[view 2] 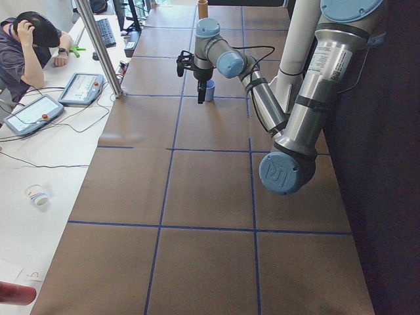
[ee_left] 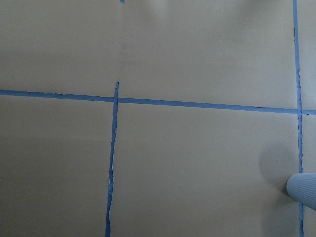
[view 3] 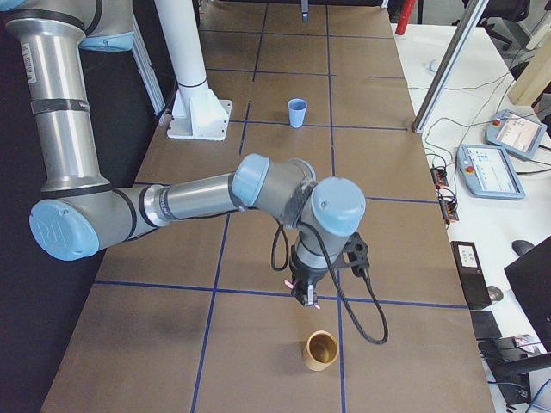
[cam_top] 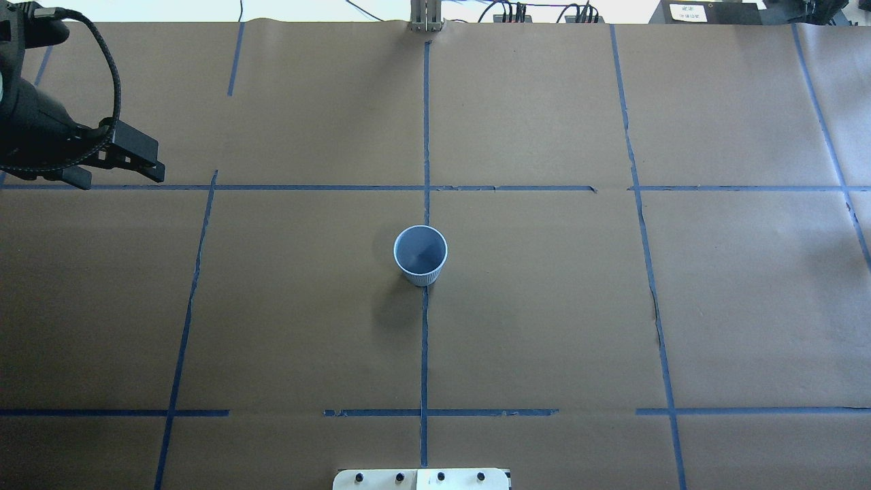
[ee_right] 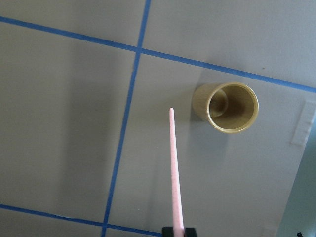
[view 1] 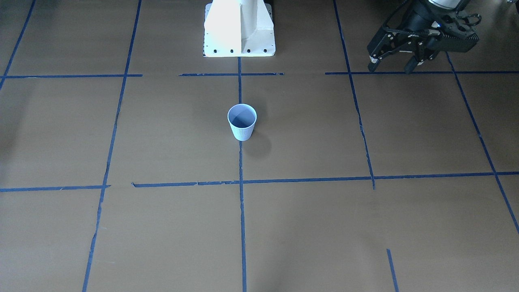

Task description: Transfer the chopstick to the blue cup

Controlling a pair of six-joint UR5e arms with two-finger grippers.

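The blue cup (view 1: pixel 242 121) stands upright and empty at the table's middle; it also shows in the overhead view (cam_top: pixel 420 255) and at the left wrist view's right edge (ee_left: pixel 303 190). My right gripper (ee_right: pixel 180 231) is shut on the pink chopstick (ee_right: pixel 174 168), which points down at the table just left of a gold cup (ee_right: pixel 231 107). In the exterior right view this gripper (view 3: pixel 303 292) hangs above and left of the gold cup (view 3: pixel 320 350), far from the blue cup (view 3: pixel 297 112). My left gripper (view 1: pixel 391 67) is open and empty, hovering off to the side (cam_top: pixel 116 173).
The white robot base (view 1: pixel 239 32) stands behind the blue cup. Blue tape lines cross the brown paper. An operator (view 2: pixel 33 46) sits at a side table with teach pendants (view 2: pixel 82 88) and a paper cup (view 2: pixel 37 194).
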